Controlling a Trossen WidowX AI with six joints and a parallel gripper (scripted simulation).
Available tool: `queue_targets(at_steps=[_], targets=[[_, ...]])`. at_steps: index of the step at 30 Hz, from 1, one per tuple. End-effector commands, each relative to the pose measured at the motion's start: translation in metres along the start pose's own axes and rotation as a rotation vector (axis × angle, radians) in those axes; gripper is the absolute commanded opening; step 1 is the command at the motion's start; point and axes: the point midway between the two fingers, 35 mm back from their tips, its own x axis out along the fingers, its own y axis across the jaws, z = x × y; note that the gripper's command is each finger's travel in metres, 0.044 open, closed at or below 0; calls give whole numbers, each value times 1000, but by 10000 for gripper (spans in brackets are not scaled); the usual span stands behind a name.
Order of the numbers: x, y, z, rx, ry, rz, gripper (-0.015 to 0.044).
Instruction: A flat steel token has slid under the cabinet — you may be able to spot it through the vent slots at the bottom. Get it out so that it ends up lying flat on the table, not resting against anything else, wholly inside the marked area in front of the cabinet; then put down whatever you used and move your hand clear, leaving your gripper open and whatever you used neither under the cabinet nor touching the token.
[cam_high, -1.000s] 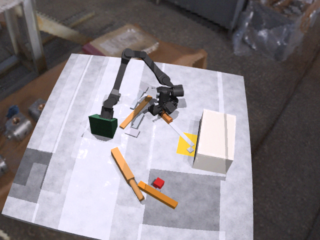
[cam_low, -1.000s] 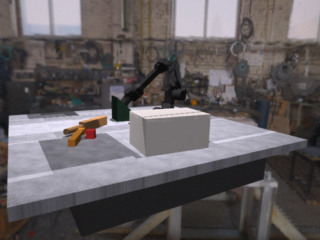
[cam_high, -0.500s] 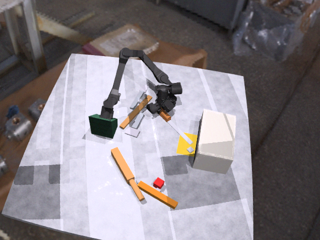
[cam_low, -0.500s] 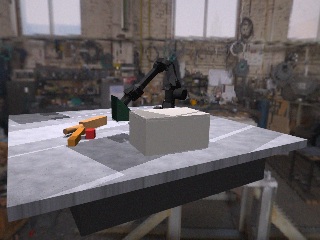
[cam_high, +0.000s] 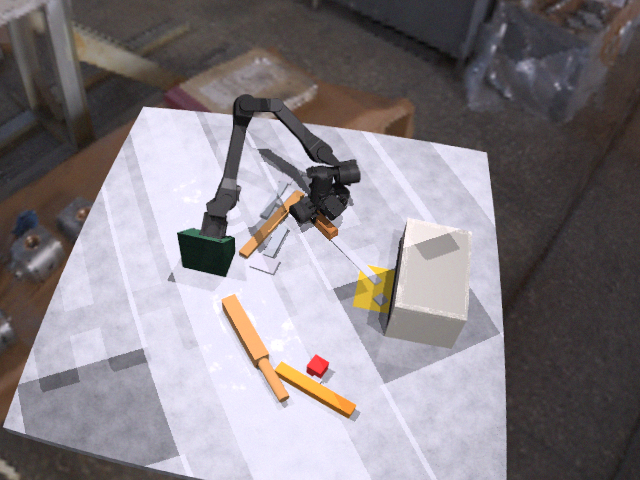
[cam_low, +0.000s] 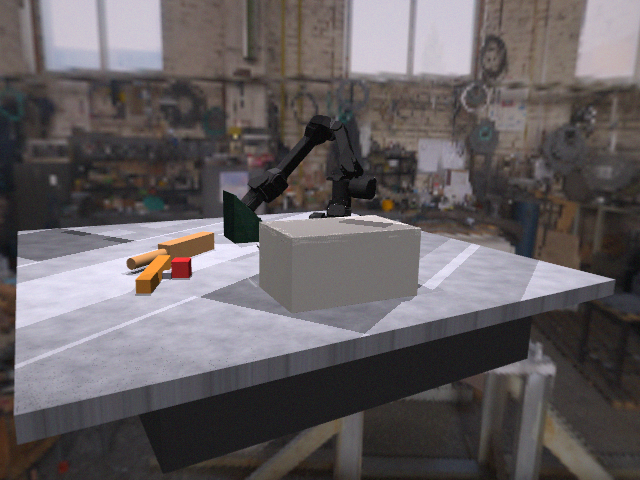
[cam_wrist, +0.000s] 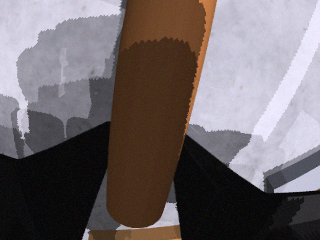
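Note:
My gripper (cam_high: 316, 215) (cam_wrist: 144, 135) is shut on the orange handle (cam_high: 326, 227) (cam_wrist: 155, 95) of a tool with a thin steel shaft (cam_high: 353, 257). The shaft reaches toward the cabinet (cam_high: 434, 273) (cam_low: 356, 268) and ends in a small grey tip (cam_high: 375, 280) over the yellow marked area (cam_high: 363, 295). The flat grey token (cam_high: 380, 299) shows inside the yellow area, close to the cabinet's front, with a small gap between it and the tip in the top view. Whether the tip touches the table is unclear. The cabinet hides the token and tip in the exterior view.
An orange bar (cam_high: 268, 227) and several pale flat pieces lie beside the gripper. A green block (cam_high: 206, 253) (cam_low: 238, 222) stands at the arm's base. An orange paddle (cam_high: 245, 330) (cam_low: 188, 245), an amber bar (cam_high: 315, 390) (cam_low: 149, 279) and a red cube (cam_high: 317, 365) (cam_low: 180, 267) lie farther off.

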Motion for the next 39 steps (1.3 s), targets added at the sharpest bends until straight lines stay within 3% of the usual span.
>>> queue_targets(at_steps=[1,39], targets=[[-1,-1,-6,6,0,2,0],[-2,13,-41,9,2,5,0]])
